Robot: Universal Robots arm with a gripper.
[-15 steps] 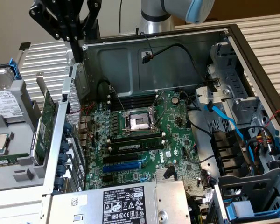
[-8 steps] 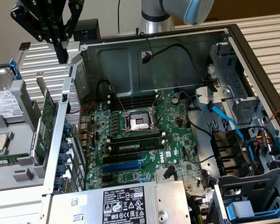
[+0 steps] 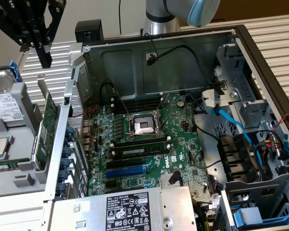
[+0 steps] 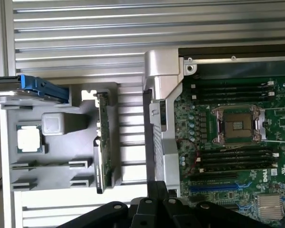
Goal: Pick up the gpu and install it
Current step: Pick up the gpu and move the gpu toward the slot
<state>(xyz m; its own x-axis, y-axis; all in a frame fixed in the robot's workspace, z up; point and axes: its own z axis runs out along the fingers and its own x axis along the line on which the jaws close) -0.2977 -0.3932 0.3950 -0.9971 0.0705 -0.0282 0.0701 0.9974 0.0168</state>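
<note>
The gpu (image 3: pixel 48 126) is a thin green card with a silver end bracket. It stands on edge in a slot of the grey parts holder (image 3: pixel 12 180), at the exterior view's left, just outside the open computer case. In the wrist view the gpu (image 4: pixel 103 142) is seen edge-on in that holder (image 4: pixel 52 161). My black gripper (image 3: pixel 44 58) hangs well above the card, shut and holding nothing. Its fingers (image 4: pixel 156 190) sit over the case wall beside the card. The green motherboard (image 3: pixel 149 144) lies in the case with blue and black slots (image 3: pixel 127 167).
The holder also carries a processor chip (image 4: pixel 29 139) and a hard drive (image 3: pixel 5 103) with a blue latch. The case's metal rear wall (image 3: pixel 70 139) stands between the card and the motherboard. A power supply (image 3: pixel 130 209), blue cables (image 3: pixel 231 125) and drive cages (image 3: pixel 260 192) crowd the case.
</note>
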